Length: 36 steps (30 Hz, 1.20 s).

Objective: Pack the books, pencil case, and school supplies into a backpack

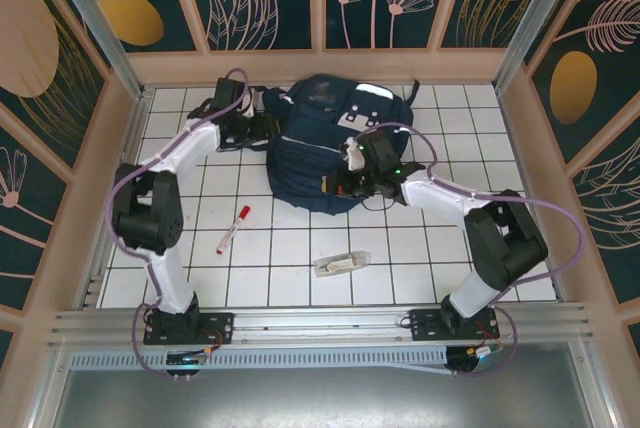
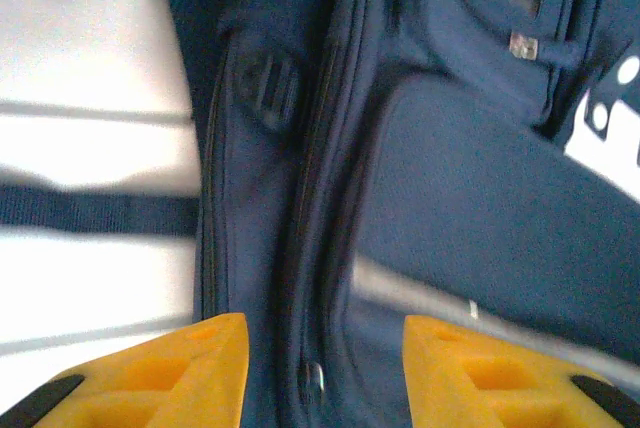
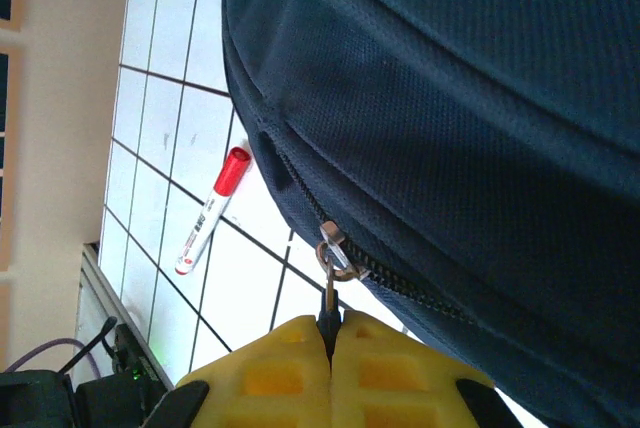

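The backpack [image 1: 320,143] lies flat on the far middle of the table [image 1: 280,260], close to the back wall. It is navy, with white-grey patches on its far right part. In the left wrist view the backpack [image 2: 480,208] shows long seams and a zip line running away from the camera. In the right wrist view the backpack [image 3: 450,98] bulges over the tiles, with a closed zip along its lower edge.

The table is white and tiled, with raised walls round it.

The left gripper [image 1: 258,130] sits at the pack's left side. In its wrist view the left gripper [image 2: 322,336] has its yellow fingers [image 2: 205,358] standing apart, navy fabric showing between them and nothing clamped. A dark strap [image 2: 100,210] lies across the tiles to the left of the pack.

The right gripper [image 1: 336,185] is at the pack's near edge. Seen from its wrist, the right gripper [image 3: 332,333] has its fingers pressed together on the zip pull [image 3: 333,256].

A pale case [image 1: 340,264] lies near the front of the table between the two arm bases, well apart from the pack.

The marker [image 1: 233,229] lies left of centre on the tiles, its red cap toward the pack and not touching it. From the right wrist the marker [image 3: 212,210] lies slanted just beside the pack's edge.

The zip pull is a small metal ring and tab hanging from the zip, its lower end hidden between the fingertips.
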Tool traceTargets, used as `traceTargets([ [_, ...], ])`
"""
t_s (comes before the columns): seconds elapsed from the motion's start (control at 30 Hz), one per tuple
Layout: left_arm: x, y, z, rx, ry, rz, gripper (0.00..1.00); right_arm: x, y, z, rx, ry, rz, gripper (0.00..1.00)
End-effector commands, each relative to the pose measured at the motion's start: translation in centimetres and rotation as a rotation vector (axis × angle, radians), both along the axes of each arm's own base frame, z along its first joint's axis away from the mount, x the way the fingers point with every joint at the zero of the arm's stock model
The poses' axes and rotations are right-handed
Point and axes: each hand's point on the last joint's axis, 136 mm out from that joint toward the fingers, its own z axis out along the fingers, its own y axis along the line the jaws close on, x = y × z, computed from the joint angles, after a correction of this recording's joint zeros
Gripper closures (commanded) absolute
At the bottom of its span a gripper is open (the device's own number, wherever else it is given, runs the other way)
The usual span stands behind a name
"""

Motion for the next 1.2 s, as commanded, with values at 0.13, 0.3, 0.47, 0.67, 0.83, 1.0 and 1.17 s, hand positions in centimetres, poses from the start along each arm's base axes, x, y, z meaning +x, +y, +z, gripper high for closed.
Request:
traceTargets([
  [0.13,-7.1,-1.6,0.2,-0.142,0.071,0.072,0.57,0.2,5.0,1.9,0.113,-0.028,0.089,1.00],
  [0.3,-8.1,-3.3,-0.9,-0.177,0.088,0.128,0.57,-0.5,6.9,1.8,0.142,-0.026,0.122,1.00],
  [0.47,-7.4,-3.8,-2.6,-0.159,0.109,0.169,0.57,-1.6,8.3,1.6,0.144,-0.023,0.151,1.00],
  [0.67,-7.3,-3.2,-5.3,-0.105,0.152,0.202,0.61,-1.6,8.1,1.4,0.127,-0.026,0.110,1.00],
  [0.83,-6.3,-2.1,-4.3,-0.014,0.090,0.197,0.98,-1.2,5.7,-0.1,0.058,0.006,0.048,1.00],
  [1.0,-4.5,-0.7,-4.4,0.039,0.069,0.183,1.00,-1.6,1.9,-1.5,-0.023,0.040,0.006,1.00],
  [1.17,-2.9,-0.5,-3.1,0.028,0.021,0.107,1.00,-1.0,-4.4,-2.9,-0.100,0.071,-0.103,1.00],
])
